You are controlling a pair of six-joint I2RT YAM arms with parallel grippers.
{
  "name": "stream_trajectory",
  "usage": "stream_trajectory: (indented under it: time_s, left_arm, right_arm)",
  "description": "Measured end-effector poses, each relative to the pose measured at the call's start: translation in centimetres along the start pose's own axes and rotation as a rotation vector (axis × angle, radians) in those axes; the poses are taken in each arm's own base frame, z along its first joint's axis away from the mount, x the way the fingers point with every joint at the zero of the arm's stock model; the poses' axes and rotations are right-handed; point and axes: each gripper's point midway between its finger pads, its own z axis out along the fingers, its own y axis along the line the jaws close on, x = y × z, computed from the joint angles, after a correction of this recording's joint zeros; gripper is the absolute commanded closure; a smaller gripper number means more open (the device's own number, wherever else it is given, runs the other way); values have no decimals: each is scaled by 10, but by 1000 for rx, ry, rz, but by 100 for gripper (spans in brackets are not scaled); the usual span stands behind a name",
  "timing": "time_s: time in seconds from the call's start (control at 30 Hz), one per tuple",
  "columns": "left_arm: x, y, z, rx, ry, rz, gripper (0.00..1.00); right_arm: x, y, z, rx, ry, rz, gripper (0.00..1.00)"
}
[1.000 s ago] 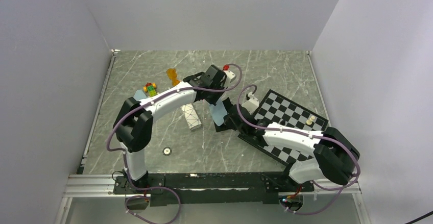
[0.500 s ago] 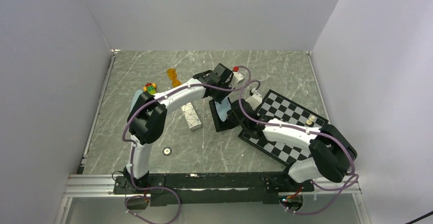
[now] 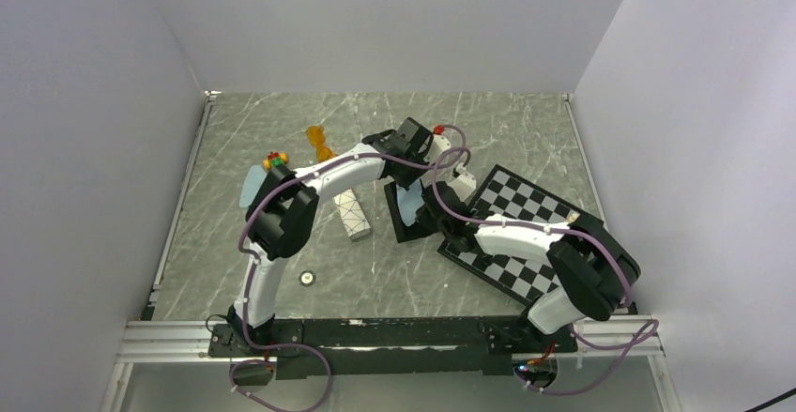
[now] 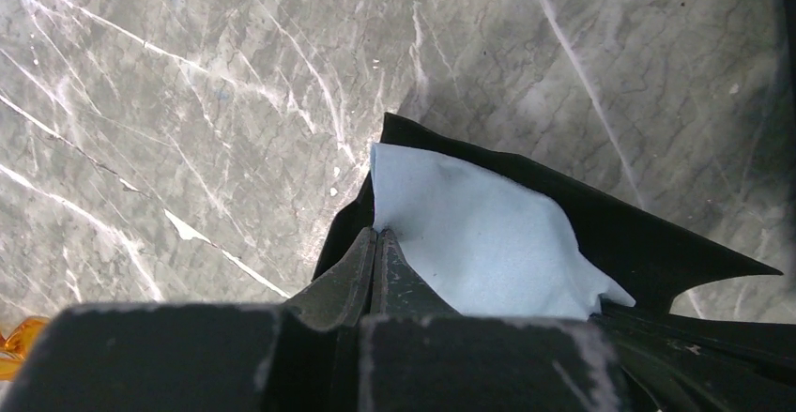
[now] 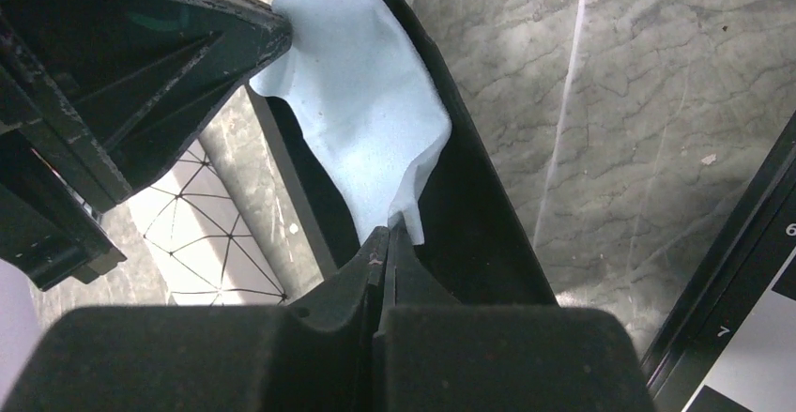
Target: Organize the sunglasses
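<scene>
The orange translucent sunglasses (image 3: 317, 140) lie on the table at the back left; a sliver shows in the left wrist view (image 4: 13, 342). The black wire-framed pair is not in view. My left gripper (image 3: 403, 185) (image 4: 375, 234) is shut on one corner of a light-blue cloth (image 3: 409, 205) (image 4: 469, 243). My right gripper (image 3: 422, 213) (image 5: 389, 230) is shut on the opposite edge of the same cloth (image 5: 366, 121). The cloth hangs over the open black oblong case (image 3: 402, 228) (image 4: 648, 234) (image 5: 469, 224).
A white case with a black line pattern (image 3: 352, 213) (image 5: 202, 243) lies left of the black case. A chessboard (image 3: 526, 234) with a pale piece (image 3: 570, 219) lies at the right. A small colourful toy (image 3: 275, 160), another pale-blue piece (image 3: 251, 188) and a small round disc (image 3: 307, 279) lie at the left.
My left arm has moved slightly right and come down over the black case. The right arm has shifted slightly left. Both stay on the blue cloth over the case.
</scene>
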Motion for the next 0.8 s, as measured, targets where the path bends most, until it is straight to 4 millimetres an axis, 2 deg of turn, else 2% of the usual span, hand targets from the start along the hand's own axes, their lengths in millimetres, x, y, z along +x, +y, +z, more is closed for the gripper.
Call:
stream_trajectory:
  time_s: [0.4,0.8]
  left_arm:
    - [4,14,2,-15,4,0,100]
    - [8,11,3,9,13,-6,100]
  right_arm:
    - [10,-1,7,1,38,-14,100]
    - [13,0,8,-3,53,-15,100]
